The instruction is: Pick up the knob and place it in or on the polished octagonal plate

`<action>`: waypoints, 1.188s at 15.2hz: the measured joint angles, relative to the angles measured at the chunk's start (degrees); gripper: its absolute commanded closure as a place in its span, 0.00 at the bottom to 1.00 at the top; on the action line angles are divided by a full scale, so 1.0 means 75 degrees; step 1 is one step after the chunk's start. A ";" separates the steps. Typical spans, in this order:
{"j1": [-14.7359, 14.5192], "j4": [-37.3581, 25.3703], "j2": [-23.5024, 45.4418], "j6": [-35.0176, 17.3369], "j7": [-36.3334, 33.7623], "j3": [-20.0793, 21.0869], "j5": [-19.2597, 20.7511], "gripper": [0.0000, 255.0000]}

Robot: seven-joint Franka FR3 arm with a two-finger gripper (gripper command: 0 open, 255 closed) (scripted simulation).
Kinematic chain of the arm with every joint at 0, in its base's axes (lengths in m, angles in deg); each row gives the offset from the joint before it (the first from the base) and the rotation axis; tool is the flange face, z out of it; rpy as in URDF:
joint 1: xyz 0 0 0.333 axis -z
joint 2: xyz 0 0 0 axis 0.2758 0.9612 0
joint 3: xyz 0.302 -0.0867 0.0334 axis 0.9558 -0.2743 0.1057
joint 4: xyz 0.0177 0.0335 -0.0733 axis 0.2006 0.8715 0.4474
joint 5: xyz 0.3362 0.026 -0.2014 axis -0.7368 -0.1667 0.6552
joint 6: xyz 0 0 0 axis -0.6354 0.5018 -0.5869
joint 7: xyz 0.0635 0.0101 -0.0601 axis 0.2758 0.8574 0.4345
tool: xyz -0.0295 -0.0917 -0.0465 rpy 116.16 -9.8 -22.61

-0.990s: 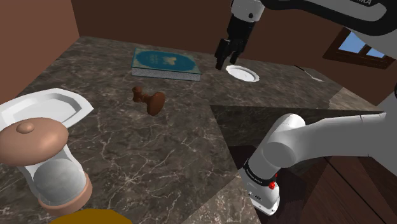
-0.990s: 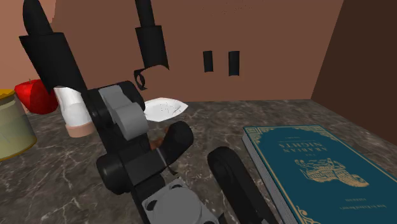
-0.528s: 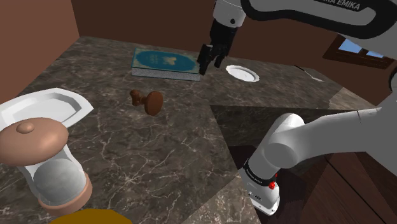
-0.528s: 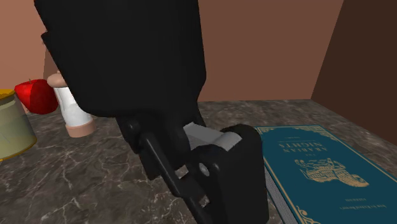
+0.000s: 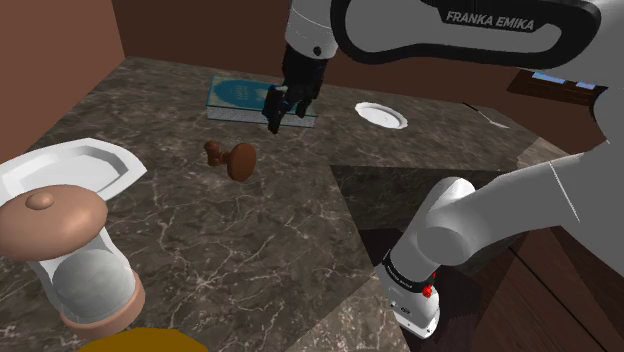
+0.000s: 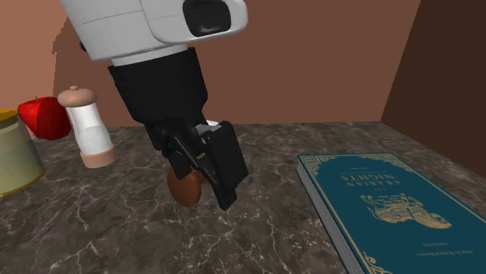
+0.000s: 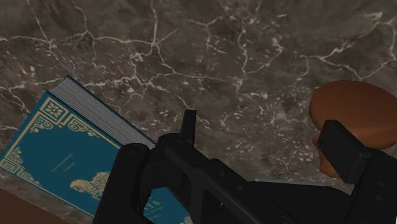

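Starting at the shoulder view's left edge and finding a white octagonal plate [image 5: 70, 168] sitting on the dark veined tabletop [image 5: 250, 240]. Just in front of it, seeing a clear jar [image 5: 78, 262] standing upright, capped with a pinkish domed lid and set on a base of the same colour. Moving toward the middle and coming upon the brown knob [image 5: 233, 159], lying on its side on the tabletop, well apart from the plate and touched by nothing. Behind the knob, noticing a teal book [image 5: 238, 93] lying flat. Next, seeing the black gripper [image 5: 282, 112] hanging from the white arm, hovering above the tabletop in front of the book's near edge, off to the side of the knob rather than over it. Reading the gripper as spread wide and clasping nothing. Looking along it in the wrist view and catching the knob's round brown face showing past one finger [image 7: 340, 153], with the book lying below the other. Going farther right in the shoulder view, spotting a small round white dish [image 5: 381, 115], and lastly the arm base [image 5: 425, 265] at the lower right.
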 measured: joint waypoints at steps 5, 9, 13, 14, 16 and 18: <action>-0.0127 -0.0257 0.0770 -0.0788 -0.0486 0.0736 0.0082 0.00; -0.0136 -0.0625 0.1506 -0.1334 -0.0918 0.1320 0.0334 0.00; -0.0119 -0.0443 0.1727 -0.1761 -0.1047 0.1463 0.0429 0.00; -0.0105 -0.0403 0.1799 -0.1867 -0.1086 0.1495 0.0457 0.00; -0.0079 -0.0300 0.1891 -0.2059 -0.1115 0.1520 0.0501 0.00; -0.0066 -0.0225 0.1942 -0.2181 -0.1136 0.1536 0.0525 0.00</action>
